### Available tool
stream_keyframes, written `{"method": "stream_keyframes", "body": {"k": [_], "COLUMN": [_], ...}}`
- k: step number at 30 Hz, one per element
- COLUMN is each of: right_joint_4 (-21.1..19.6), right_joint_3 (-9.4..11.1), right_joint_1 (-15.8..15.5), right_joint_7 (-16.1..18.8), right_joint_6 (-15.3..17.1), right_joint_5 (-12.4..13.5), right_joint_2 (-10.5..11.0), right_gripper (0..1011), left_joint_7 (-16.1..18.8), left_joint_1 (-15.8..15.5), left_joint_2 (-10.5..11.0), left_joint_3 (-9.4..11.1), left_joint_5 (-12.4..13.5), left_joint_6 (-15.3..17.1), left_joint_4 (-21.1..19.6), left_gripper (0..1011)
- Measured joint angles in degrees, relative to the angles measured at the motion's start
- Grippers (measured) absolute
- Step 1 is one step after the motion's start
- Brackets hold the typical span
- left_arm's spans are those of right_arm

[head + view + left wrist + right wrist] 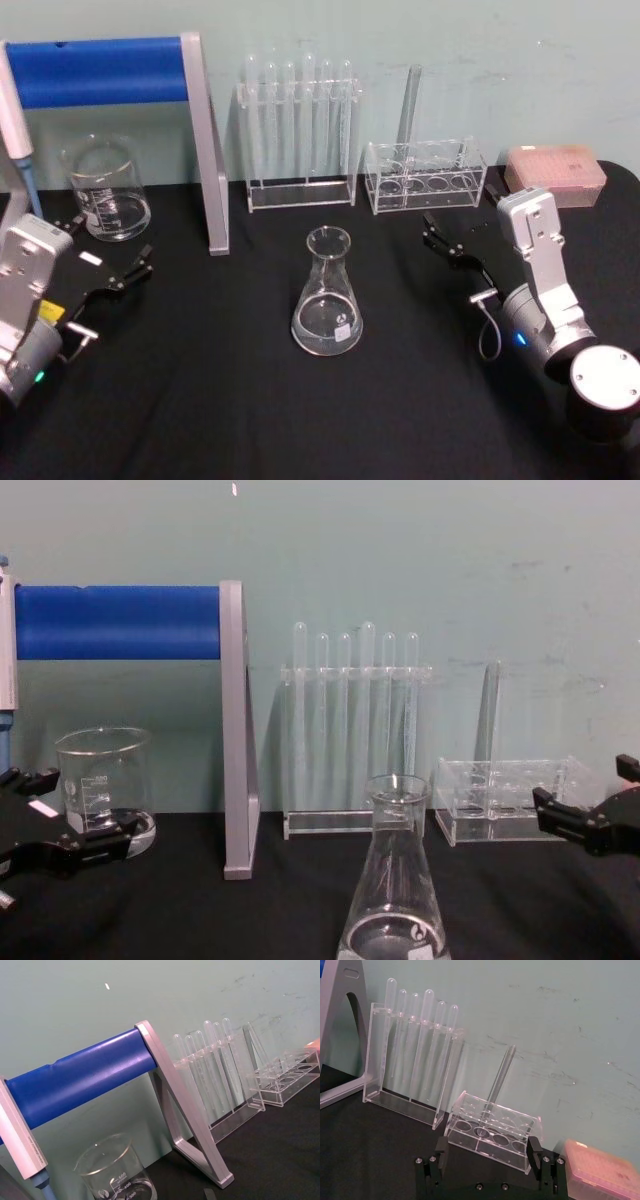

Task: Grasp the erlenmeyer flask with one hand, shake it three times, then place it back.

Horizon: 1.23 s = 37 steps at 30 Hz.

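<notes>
The erlenmeyer flask (327, 294) stands upright mid-worktop (250, 420), untouched, between the released left pincer (107, 262) and the released right pincer (452, 232), each well apart.

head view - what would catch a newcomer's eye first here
The clear erlenmeyer flask stands alone, upright, mid-table on the black cloth, with the open left gripper and open right gripper hovering on either side, neither touching it. Behind on the left, the bright blue bar stands out against the pale wall.
</notes>
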Motion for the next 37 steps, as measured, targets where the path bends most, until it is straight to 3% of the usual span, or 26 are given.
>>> {"method": "stream_keyframes", "body": {"k": [37], "right_joint_4": [0.0], "right_joint_3": [0.0], "right_joint_1": [0.0], "right_joint_7": [0.0], "right_joint_6": [0.0], "right_joint_5": [0.0], "right_joint_2": [0.0], "right_gripper": [1002], "left_joint_7": [0.0], "left_joint_1": [0.0], "left_joint_2": [0.0], "left_joint_3": [0.0], "left_joint_5": [0.0], "left_joint_6": [0.0], "left_joint_4": [0.0], "left_gripper": [1001]}}
